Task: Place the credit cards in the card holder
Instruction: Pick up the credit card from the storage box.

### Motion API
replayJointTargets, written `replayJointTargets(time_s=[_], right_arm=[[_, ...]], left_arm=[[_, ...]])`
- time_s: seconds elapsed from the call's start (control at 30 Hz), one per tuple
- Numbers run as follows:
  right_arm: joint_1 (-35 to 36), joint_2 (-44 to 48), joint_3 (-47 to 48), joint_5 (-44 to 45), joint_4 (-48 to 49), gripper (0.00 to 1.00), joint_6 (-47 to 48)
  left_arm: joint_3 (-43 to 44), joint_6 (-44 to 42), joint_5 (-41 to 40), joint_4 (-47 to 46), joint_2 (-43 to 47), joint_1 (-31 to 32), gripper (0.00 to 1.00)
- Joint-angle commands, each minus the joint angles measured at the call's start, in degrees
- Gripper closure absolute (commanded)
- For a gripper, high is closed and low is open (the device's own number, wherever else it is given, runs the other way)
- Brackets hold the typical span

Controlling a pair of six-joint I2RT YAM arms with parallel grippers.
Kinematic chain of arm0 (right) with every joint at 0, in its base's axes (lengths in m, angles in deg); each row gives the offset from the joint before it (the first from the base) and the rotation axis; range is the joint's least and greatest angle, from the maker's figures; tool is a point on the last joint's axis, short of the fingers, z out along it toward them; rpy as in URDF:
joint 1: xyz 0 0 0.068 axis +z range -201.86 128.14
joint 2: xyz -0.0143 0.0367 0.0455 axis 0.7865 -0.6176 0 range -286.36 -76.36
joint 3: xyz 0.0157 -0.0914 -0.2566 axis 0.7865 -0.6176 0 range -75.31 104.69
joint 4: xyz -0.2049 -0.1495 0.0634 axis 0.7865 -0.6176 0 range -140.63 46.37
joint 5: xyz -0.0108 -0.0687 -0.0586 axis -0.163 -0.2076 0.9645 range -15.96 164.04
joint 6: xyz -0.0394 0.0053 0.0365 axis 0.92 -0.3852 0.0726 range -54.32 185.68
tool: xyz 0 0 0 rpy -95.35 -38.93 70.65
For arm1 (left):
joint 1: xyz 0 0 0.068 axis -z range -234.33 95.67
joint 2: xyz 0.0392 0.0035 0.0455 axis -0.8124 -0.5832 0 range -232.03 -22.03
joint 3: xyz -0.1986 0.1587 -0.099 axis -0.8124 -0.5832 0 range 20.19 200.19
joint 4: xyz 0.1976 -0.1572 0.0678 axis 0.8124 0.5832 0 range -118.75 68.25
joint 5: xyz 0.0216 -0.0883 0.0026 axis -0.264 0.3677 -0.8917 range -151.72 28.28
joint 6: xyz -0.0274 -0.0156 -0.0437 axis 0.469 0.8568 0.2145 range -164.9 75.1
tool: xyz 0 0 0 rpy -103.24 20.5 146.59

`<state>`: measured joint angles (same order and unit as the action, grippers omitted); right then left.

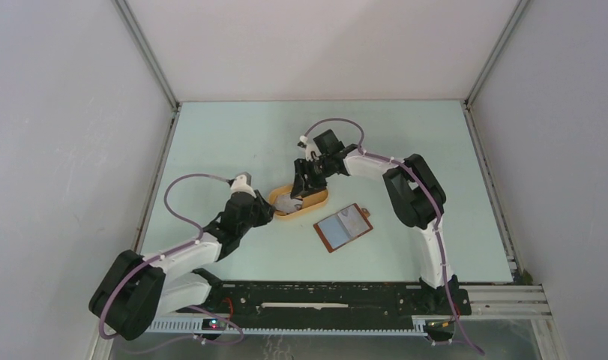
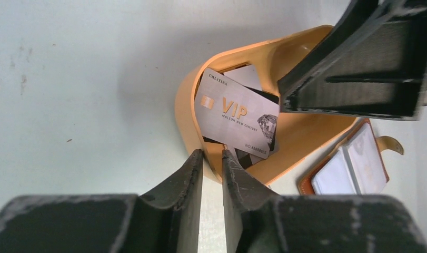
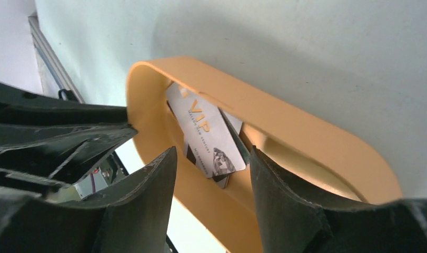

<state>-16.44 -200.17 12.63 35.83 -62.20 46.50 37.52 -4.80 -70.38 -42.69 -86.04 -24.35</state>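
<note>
Several credit cards (image 2: 237,113), the top one grey with "VIP" printed on it, lie stacked in an orange-yellow oval tray (image 2: 187,105). My left gripper (image 2: 212,154) straddles the tray's left end wall, one finger outside and one inside. Over the tray's middle my right gripper (image 3: 214,153) stands open, above the near edge of the cards (image 3: 206,132) and holding nothing. The card holder (image 1: 344,227) lies open on the table to the right of the tray (image 1: 315,204), pale inner face up, reddish-brown edge showing. From above, the left gripper (image 1: 269,210) and right gripper (image 1: 304,187) are at the tray.
The pale green table (image 1: 405,150) is walled by white panels at the back and both sides. The arm bases sit on a black rail (image 1: 323,296) along the near edge. The card holder (image 2: 353,168) lies to the lower right of the tray in the left wrist view.
</note>
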Motion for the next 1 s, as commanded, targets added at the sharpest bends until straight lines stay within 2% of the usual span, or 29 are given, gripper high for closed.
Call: replayJointTargets(time_s=[0.0,0.3,0.4,0.5,0.63,0.97], right_arm=[[1.02,-1.58,1.83,2.28,-1.42,0.38,1.34],[1.66,-3.43,1.96,0.82,-1.29,0.36,-0.18],[1.76,-3.14,1.95,-0.32,-0.84,0.36,-0.53],[1.63,-1.82,2.06,-0.40,-0.95,0.36,0.16],[1.18,0.24,2.21,0.50,-1.91,0.37,1.44],[0.78,-0.43,4.83,5.67,-5.71,0.37,6.05]], left_arm=[[1.17,2.17,2.13,-1.40,2.52,-0.27,0.78],[-0.42,3.60,3.26,-1.99,3.24,-0.18,0.83],[-0.53,3.31,2.73,-1.86,2.59,-0.18,0.79],[0.00,2.14,0.80,-0.46,2.48,-0.18,0.69],[1.38,0.60,-0.28,0.78,1.89,-0.18,0.61],[2.49,0.22,2.16,-2.10,-3.70,-0.18,0.65]])
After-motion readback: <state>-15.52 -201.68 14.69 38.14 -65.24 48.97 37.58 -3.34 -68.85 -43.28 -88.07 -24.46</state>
